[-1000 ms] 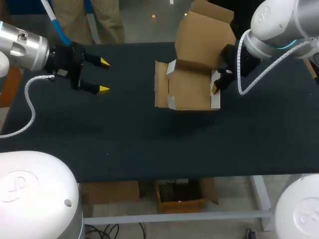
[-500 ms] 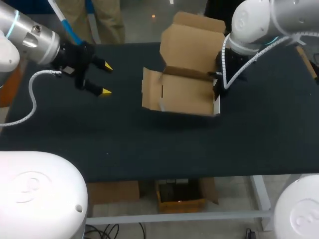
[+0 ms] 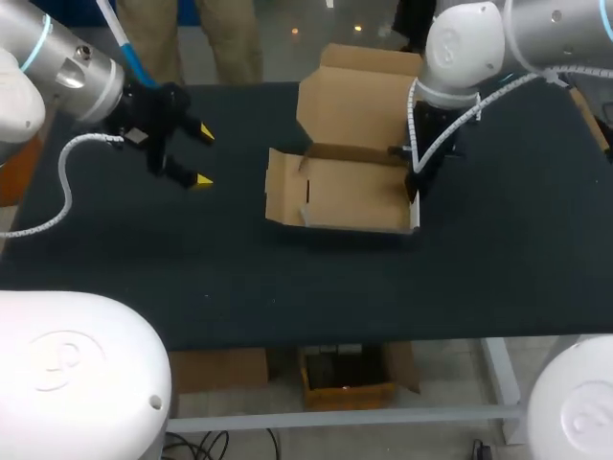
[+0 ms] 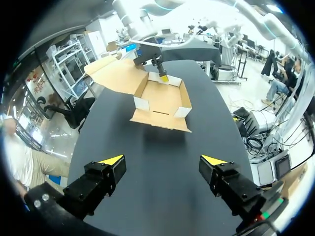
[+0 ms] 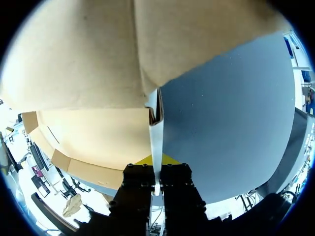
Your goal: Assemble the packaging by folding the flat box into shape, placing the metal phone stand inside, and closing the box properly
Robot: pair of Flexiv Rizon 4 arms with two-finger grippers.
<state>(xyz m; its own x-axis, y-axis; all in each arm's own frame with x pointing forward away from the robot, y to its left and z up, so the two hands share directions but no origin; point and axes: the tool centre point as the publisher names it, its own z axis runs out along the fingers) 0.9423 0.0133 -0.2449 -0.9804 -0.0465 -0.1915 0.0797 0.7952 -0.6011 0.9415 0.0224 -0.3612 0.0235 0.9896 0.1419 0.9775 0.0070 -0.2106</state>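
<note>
While right fingers [image 5: 139,179] pinch box [image 3: 352,195] wall, left fingers [image 4: 111,161] hang well apart.

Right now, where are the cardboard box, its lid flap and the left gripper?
cardboard box [image 3: 352,196]: head view, on its inner floor.
lid flap [image 3: 356,103]: head view, middle of the raised panel.
left gripper [image 3: 203,155]: head view, midway between its yellow tips.

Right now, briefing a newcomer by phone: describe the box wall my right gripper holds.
On the dark table sits an open brown cardboard box, lid raised. Its side wall toward the right arm alone has the right gripper clamped on its edge.
</note>
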